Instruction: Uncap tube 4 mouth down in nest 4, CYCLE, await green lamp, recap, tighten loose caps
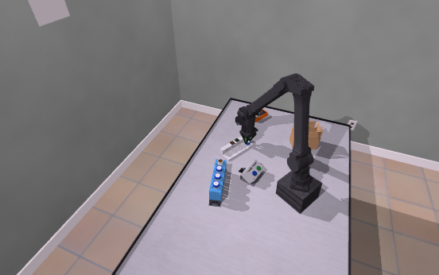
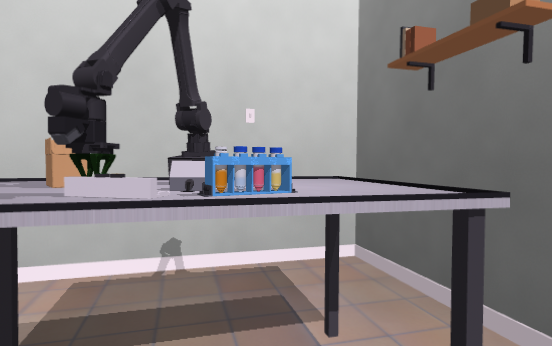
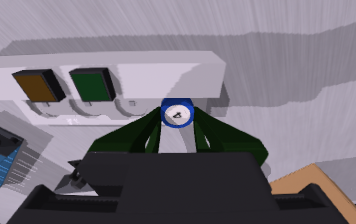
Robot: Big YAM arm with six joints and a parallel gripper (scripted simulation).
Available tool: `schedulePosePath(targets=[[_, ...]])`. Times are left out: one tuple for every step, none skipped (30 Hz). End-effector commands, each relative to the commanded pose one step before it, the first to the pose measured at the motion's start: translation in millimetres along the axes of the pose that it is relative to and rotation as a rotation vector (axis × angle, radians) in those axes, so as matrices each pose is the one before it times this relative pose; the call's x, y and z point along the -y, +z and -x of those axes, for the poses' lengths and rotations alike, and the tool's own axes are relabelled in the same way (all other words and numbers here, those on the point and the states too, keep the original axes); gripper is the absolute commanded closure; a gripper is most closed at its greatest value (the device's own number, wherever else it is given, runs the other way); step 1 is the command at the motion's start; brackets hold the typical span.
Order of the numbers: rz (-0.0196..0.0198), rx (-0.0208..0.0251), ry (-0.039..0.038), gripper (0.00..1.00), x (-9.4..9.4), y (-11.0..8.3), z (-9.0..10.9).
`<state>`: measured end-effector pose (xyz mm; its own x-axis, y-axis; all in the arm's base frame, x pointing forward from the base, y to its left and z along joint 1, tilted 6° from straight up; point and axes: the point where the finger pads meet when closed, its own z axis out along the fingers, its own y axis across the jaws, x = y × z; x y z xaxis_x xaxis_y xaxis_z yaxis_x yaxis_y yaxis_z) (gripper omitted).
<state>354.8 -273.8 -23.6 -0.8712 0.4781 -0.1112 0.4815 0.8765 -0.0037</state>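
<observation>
My gripper (image 1: 247,141) (image 2: 95,175) (image 3: 177,111) is shut on the blue cap 4 (image 3: 177,115), number side up, at the end of the cap tray (image 1: 228,156) (image 2: 110,187) (image 3: 150,75) where nest 4 is. Whether the cap rests on the nest floor is hidden. The amber lamp (image 1: 232,142) (image 3: 38,87) and green lamp (image 1: 237,140) (image 3: 92,86) look dark. In the blue decapping station (image 1: 215,195) (image 2: 250,160), tube 4 (image 1: 220,161) (image 2: 221,175) is uncapped. Blue caps sit on tube 1 (image 2: 276,150), tube 2 (image 2: 258,149) and tube 3 (image 2: 240,149). The housing (image 1: 248,178) has a blue key (image 1: 254,173) and green key (image 1: 258,168).
A cardboard box (image 1: 309,140) (image 2: 56,170) stands beside the arm, beyond the tray's nest 4 end. An orange object (image 1: 261,115) lies behind the gripper at the table's far end. The key housing stands between the station and the arm's base.
</observation>
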Motion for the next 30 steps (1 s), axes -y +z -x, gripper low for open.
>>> schedulePosePath(targets=[[0.00425,-0.00977,-0.00348,1.0,5.17,9.82,-6.21],[-0.00001,0.0,0.0,1.0,0.05,0.05,-0.16],[0.0,0.0,0.0,1.0,0.06,0.03,-0.12],[-0.00001,0.0,0.0,1.0,0.0,0.0,0.0],[0.0,0.0,0.0,1.0,0.0,0.0,0.0],[0.0,-0.00001,0.00002,1.0,-0.06,-0.06,0.03],[-0.00001,0.0,0.0,1.0,0.0,0.0,0.0],[-0.00001,0.0,0.0,1.0,0.0,0.0,0.0],[0.0,0.0,0.0,1.0,0.0,0.0,0.0],[0.00002,-0.00001,0.0,1.0,0.1,0.49,0.14],[-0.00029,0.00178,-0.00005,1.0,0.33,0.16,1.1],[-0.00043,0.00246,-0.00004,1.0,0.33,-0.07,1.5],[-0.00036,0.00211,-0.00004,1.0,0.3,0.01,1.29],[0.0,0.0,0.0,1.0,0.0,0.0,0.0],[0.0,0.0,0.0,1.0,0.0,0.0,0.0],[-0.00029,0.00167,-0.00003,1.0,0.24,0.12,1.03],[-0.00033,0.00191,-0.00004,1.0,0.27,0.06,1.17],[-0.00035,0.00199,-0.00004,1.0,0.27,0.04,1.22],[-0.00035,0.002,-0.00004,1.0,0.26,0.04,1.23],[-0.00035,0.00201,-0.00004,1.0,0.26,0.04,1.23],[-0.00036,0.00202,-0.00004,1.0,0.25,0.04,1.24],[-0.00037,0.00206,-0.00004,1.0,0.25,0.03,1.27],[-0.00038,0.00213,-0.00004,1.0,0.25,0.02,1.31],[-0.00046,0.00215,-0.00004,1.0,0.26,0.01,1.33],[-0.0005,0.00174,-0.00003,1.0,0.24,0.1,1.09],[-0.00033,0.00183,-0.00003,1.0,0.21,0.09,1.12],[-0.0003,0.00167,-0.00003,1.0,0.2,0.13,1.03],[-0.0003,0.00165,-0.00003,1.0,0.2,0.13,1.02],[-0.00024,0.00132,-0.00002,1.0,0.16,0.21,0.82],[-0.00006,0.00034,-0.00001,1.0,0.06,0.44,0.24]])
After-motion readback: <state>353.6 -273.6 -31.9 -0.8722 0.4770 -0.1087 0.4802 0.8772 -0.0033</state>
